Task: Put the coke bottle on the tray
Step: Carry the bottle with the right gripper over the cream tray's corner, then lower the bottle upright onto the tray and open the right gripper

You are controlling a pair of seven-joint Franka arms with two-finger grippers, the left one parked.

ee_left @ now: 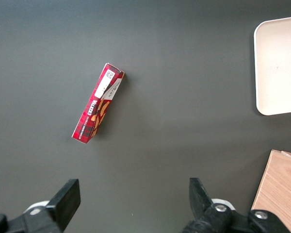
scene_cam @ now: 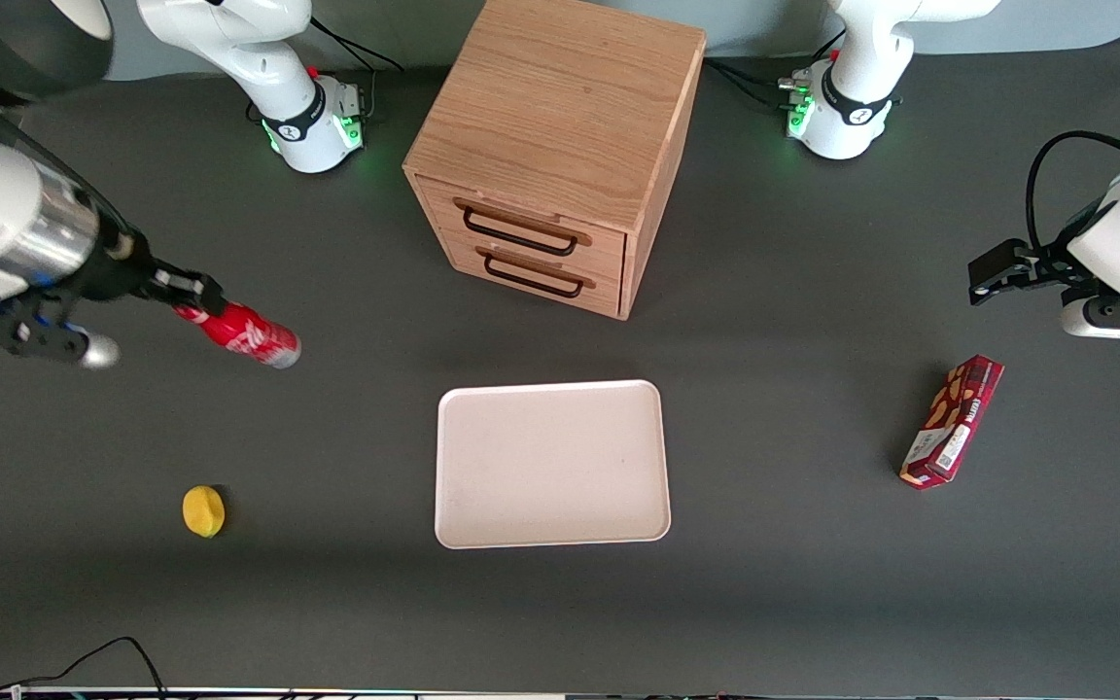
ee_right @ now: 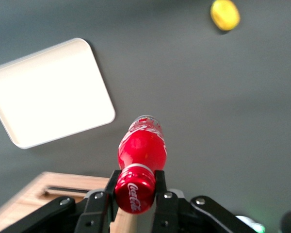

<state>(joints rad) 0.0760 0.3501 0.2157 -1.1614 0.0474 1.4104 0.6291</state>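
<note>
Front view: the claw (scene_cam: 192,289) grips the coke bottle (scene_cam: 249,334) by its cap (tilted, above the counter (scene_cam: 813,583)), well apart from the tray (scene_cam: 550,463).

This is a robot lab, no doubt about it: 2 white arm bases (scene_cam: 312,122) bolted to a dark grey bench (scene_cam: 813,603), green status lights glowing, black cables (scene_cam: 84,666) trailing off its edge. Props sit scattered for testing: a wooden cabinet (scene_cam: 560,117) with 2 drawers, a cream tray (scene_cam: 550,462), a snack box (scene_cam: 951,420), a yellow lump (scene_cam: 203,510). The tool (scene_cam: 192,292) grips a coke bottle (scene_cam: 249,333) by its cap.
</note>
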